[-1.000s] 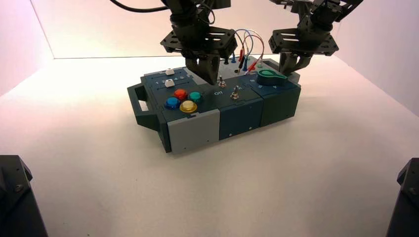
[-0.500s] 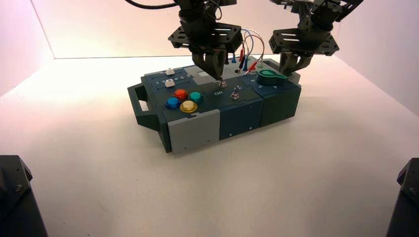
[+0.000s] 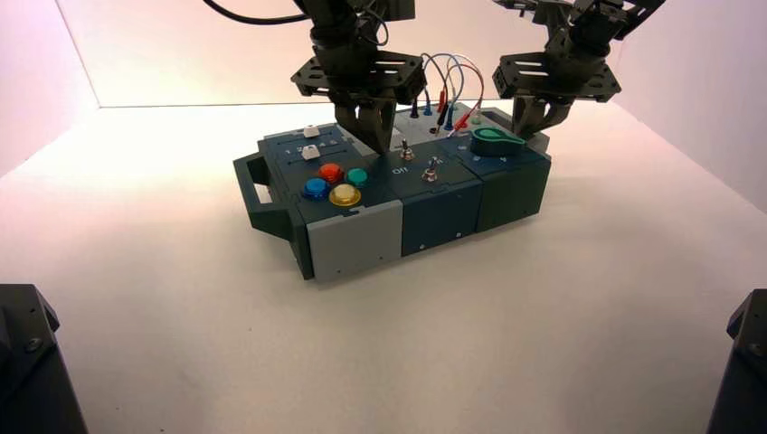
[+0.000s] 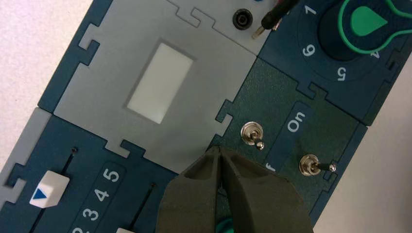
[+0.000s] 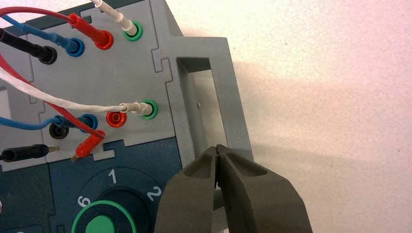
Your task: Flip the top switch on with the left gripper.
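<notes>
The top switch [image 3: 406, 151] is a small silver toggle on the dark panel in the middle of the box, behind the white "Off" lettering [image 3: 399, 169]. In the left wrist view it [image 4: 252, 133] stands beside the "On" label [image 4: 296, 121], its lever ending in a small ball. My left gripper [image 3: 381, 145] is shut and empty. Its tip [image 4: 219, 149] hovers just to the left of the switch, apart from it, at the edge of the grey panel. My right gripper [image 3: 541, 119] is shut and hangs over the box's right end [image 5: 217, 148].
A second silver toggle [image 4: 311, 165] stands nearer the box's front. The green knob [image 3: 493, 140] is to the right. Coloured buttons [image 3: 345, 193] and white sliders [image 3: 311, 152] are to the left. Plugged wires [image 3: 448, 90] arch behind. A grey handle [image 5: 233, 102] lies under my right gripper.
My left gripper moved right until its tip was at the top switch half a second ago. It has now drawn back to the left, off the switch. The right arm has not moved.
</notes>
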You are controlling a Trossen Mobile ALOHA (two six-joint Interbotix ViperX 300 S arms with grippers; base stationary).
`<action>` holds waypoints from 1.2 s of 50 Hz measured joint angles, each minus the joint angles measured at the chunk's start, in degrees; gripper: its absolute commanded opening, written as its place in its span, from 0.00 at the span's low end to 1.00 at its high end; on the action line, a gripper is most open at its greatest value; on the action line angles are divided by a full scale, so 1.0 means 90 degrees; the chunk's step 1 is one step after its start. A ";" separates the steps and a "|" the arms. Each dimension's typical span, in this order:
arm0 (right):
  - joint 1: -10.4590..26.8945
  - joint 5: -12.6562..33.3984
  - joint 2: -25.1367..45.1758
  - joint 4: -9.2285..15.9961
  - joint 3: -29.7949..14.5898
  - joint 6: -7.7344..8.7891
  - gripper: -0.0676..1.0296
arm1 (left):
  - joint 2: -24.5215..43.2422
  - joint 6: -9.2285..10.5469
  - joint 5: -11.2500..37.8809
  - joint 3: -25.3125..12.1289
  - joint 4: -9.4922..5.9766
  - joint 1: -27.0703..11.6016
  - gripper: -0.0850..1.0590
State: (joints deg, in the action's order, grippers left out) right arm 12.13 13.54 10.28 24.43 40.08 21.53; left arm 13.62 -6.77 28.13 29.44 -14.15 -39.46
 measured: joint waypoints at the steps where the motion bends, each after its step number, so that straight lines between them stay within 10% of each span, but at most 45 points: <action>1: 0.0000 0.0000 0.0000 0.0000 0.0000 -0.0010 0.04 | -0.0020 0.0000 0.0000 0.0000 -0.0010 0.0000 0.05; 60: -0.0029 0.0039 0.0010 -0.0029 0.0000 0.0000 0.04 | 0.0215 0.0088 0.0127 -0.0469 -0.0107 -0.0332 0.05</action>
State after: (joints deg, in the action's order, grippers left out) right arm 11.87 13.89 10.37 24.17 40.08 21.53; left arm 15.56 -5.98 29.27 25.22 -15.12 -42.45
